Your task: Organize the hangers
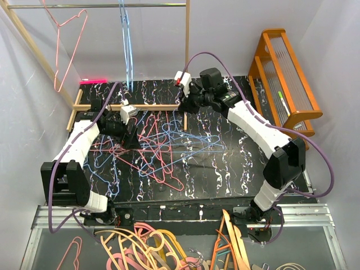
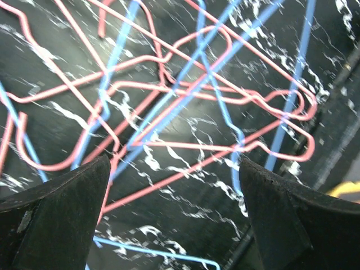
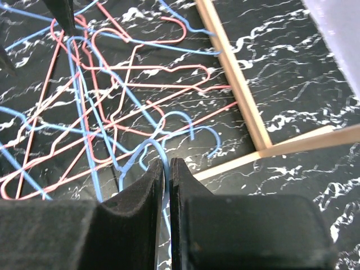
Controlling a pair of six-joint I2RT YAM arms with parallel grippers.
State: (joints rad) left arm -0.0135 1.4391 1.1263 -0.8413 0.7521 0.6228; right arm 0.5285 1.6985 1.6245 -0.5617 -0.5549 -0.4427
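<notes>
Black marbled tabletop (image 1: 236,163) carries tangled hangers (image 1: 153,147) between white walls (image 1: 22,112).

The left arm (image 1: 77,142) and right arm (image 1: 254,122) are being shown in white shells with black joints, purple cables (image 1: 332,174) being looped alongside, black wedge-shaped fingers (image 2: 56,222) at the tips.

Black white-veined marble worktop (image 1: 225,163). Wooden frame (image 1: 152,107) along far edge, metal rail (image 1: 95,6) on top. Orange wooden rack (image 1: 287,79) at right edge by wall. Red light strip (image 1: 93,81) back left. Thick orange, pink, cream hangers (image 1: 146,247) heaped below near edge.
</notes>
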